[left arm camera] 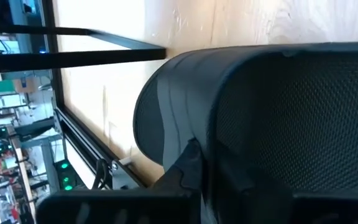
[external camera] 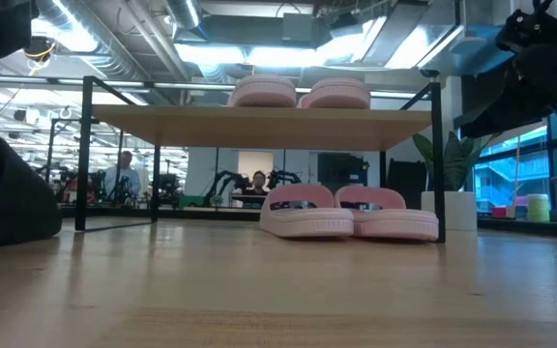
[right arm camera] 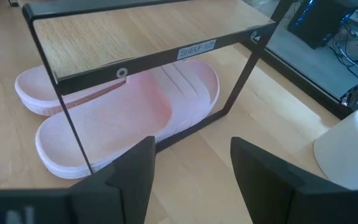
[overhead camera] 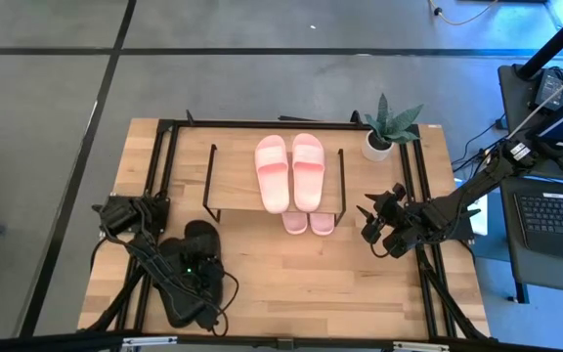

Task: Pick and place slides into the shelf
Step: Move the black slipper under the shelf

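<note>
Left gripper [overhead camera: 195, 279] at lower left of the high view, jaws closed tight on the black slides [overhead camera: 192, 262]. In the left wrist view a black slide [left arm camera: 272, 118] fills most of the frame, wide mesh-textured footbed right against the camera, dark finger [left arm camera: 188, 168] pressed against its edge at lower centre. Exact contact point is hard to make out. In the low view the black mass at far left [external camera: 8, 198] rests on the tabletop [external camera: 278, 290]; can't tell slide from arm there.

Right gripper [overhead camera: 377, 227] at centre right of the high view, jaws standing wide, holding nothing, just right of the shelf [overhead camera: 238, 181]. In the right wrist view both dark fingers [right arm camera: 135, 171] show at the bottom with a clear gap between them, pointed at the shelf's black wire end frame [right arm camera: 142, 62], which carries a small label.

One pink pair [overhead camera: 290, 171] lies side by side on the shelf's top board, upper centre of the high view; visible in the low view on top of the board [external camera: 301, 93]. Second pink pair [overhead camera: 308, 222] sits under the shelf on the table, ends poking out past the board's lower edge; in the low view [external camera: 348, 213] at centre right near the right leg, in the right wrist view [right arm camera: 123, 106] behind the wire frame.

Potted plant [overhead camera: 387, 132] in a white pot at upper right of the table, well apart from the right gripper. White pot edge [right arm camera: 350, 149] shows at right of the right wrist view.

People [external camera: 121, 174] in the room behind, far off, left of centre in the low view.
</note>
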